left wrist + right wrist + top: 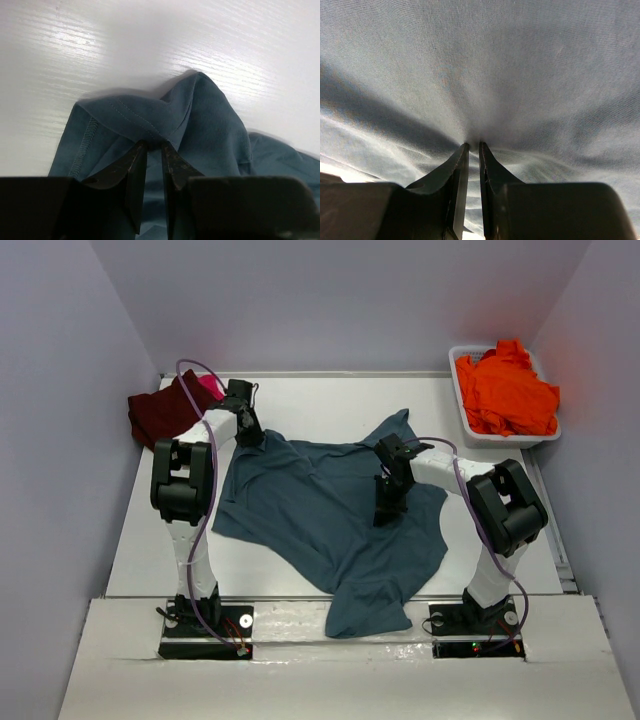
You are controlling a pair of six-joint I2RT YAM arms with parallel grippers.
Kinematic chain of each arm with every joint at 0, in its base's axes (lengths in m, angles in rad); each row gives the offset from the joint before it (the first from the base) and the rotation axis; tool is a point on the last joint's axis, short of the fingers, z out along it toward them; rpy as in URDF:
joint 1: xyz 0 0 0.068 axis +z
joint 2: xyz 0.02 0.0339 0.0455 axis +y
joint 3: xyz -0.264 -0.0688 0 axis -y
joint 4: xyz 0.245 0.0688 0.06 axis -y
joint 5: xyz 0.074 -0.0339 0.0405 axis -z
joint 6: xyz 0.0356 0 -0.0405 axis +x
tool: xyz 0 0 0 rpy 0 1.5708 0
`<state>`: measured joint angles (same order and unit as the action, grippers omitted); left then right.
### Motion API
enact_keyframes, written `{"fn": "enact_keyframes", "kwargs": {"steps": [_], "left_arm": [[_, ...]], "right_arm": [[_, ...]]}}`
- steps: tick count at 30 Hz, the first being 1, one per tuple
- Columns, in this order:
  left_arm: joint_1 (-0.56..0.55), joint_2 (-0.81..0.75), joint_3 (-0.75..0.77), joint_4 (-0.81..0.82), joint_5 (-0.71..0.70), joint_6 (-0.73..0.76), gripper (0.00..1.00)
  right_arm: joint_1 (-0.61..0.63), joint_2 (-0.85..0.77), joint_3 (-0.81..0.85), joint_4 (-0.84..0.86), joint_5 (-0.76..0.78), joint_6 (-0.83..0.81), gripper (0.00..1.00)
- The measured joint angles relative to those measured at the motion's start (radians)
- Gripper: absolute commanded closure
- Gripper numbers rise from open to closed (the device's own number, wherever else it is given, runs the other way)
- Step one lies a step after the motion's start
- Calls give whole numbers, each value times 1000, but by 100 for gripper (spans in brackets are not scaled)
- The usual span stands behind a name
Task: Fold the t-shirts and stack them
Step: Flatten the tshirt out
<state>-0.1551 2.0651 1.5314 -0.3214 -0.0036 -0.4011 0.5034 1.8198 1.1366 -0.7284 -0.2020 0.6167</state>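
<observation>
Left gripper [154, 145]: jaws drawn close together, with a stitched fold of the slate teal-blue cloth t-shirt [320, 510] caught between the tips. I read this as a pinch on the hem, though it is a thin bite.

Right gripper [474, 145]: jaws close together and pointing down into the cloth. Creases fan out from the tips, so it is clamped on a tuck of the same shirt.

Layout, top view: the left gripper holds the shirt's far-left corner, and the right gripper holds a spot right of centre. The cloth spreads from the left grip toward the near right. It lies rumpled on the white table [300, 400], not squared. The long axis runs roughly left to right, and the near end hangs over the table's front edge between the two arm bases.

Judgement: the coming move turns on the line between the two grips, which runs across the shirt. Pulling them apart should tension the cloth and flatten it. The overhanging near end lies closer to the right arm.

Elsewhere:
- The dark maroon t-shirt [165, 412] lies at the far left, with the bright pink t-shirt [210, 385] just behind it.
- The vivid orange t-shirt [505, 390] is heaped in the white plastic tub [545, 435] at the far right.
</observation>
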Motion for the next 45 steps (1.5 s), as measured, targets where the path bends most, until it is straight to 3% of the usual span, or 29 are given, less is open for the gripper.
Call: {"fn": "enact_keyframes", "kwargs": {"steps": [8, 12, 16, 20, 23, 35, 38, 45], "left_arm": [[6, 0, 0, 1, 0, 3, 91], [7, 0, 0, 0, 0, 5, 94], [7, 0, 0, 0, 0, 7, 91], [7, 0, 0, 0, 13, 6, 76], [7, -3, -10, 2, 21, 7, 72], [16, -33, -67, 6, 26, 6, 70], [19, -34, -72, 10, 26, 8, 58], [19, -34, -79, 20, 27, 6, 57]], "right_arm": [[0, 0, -2, 3, 0, 0, 81], [-1, 0, -3, 4, -1, 0, 81], [-1, 0, -3, 4, -2, 0, 81], [-1, 0, -5, 6, -6, 0, 81], [-1, 0, -6, 8, -8, 0, 81], [-5, 0, -8, 9, -16, 1, 82], [-5, 0, -8, 9, -16, 1, 82], [-5, 0, -8, 9, -16, 0, 83]]}}
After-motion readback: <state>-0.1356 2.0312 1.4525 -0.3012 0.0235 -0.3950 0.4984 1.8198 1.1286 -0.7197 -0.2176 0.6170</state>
